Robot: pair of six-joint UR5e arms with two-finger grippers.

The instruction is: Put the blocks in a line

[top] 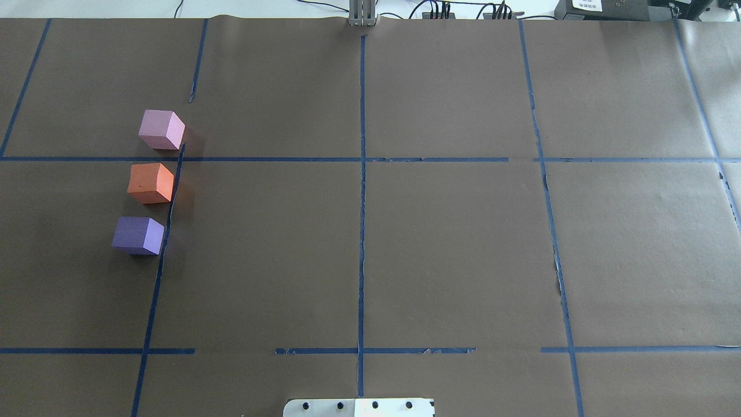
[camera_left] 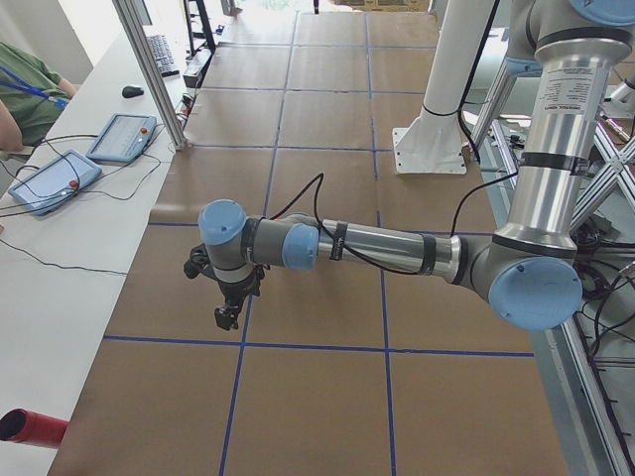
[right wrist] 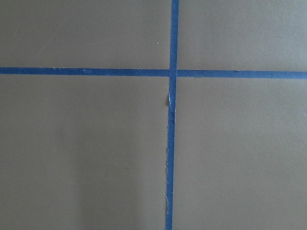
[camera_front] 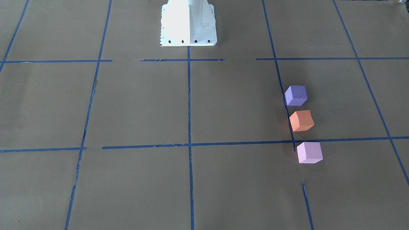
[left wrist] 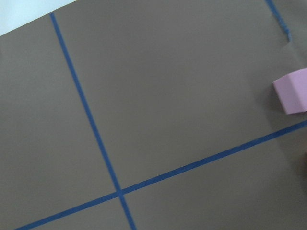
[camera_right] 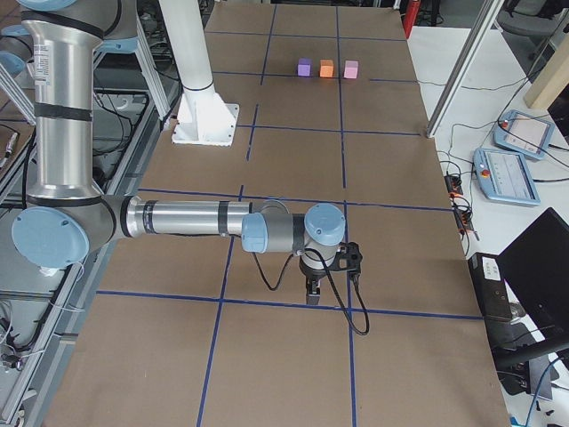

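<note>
Three blocks stand in a straight, evenly spaced row along a blue tape line on the robot's left side of the table: violet-purple (top: 138, 235) nearest the robot, orange (top: 150, 182) in the middle, pale pink (top: 161, 129) farthest. The front-facing view shows the same row: purple (camera_front: 296, 95), orange (camera_front: 301, 120), pink (camera_front: 309, 152). The pink block's corner (left wrist: 292, 90) shows in the left wrist view. The left gripper (camera_left: 226, 317) and right gripper (camera_right: 313, 292) show only in the side views, pointing down above the paper. The left one is open; I cannot tell whether the right one is open or shut.
Brown paper with a blue tape grid (top: 362, 231) covers the table. The white robot base (camera_front: 188, 25) stands at the robot's edge. Teach pendants (camera_right: 511, 169) and cables lie on the operators' side bench. A person's arm (camera_left: 25, 94) shows at that bench.
</note>
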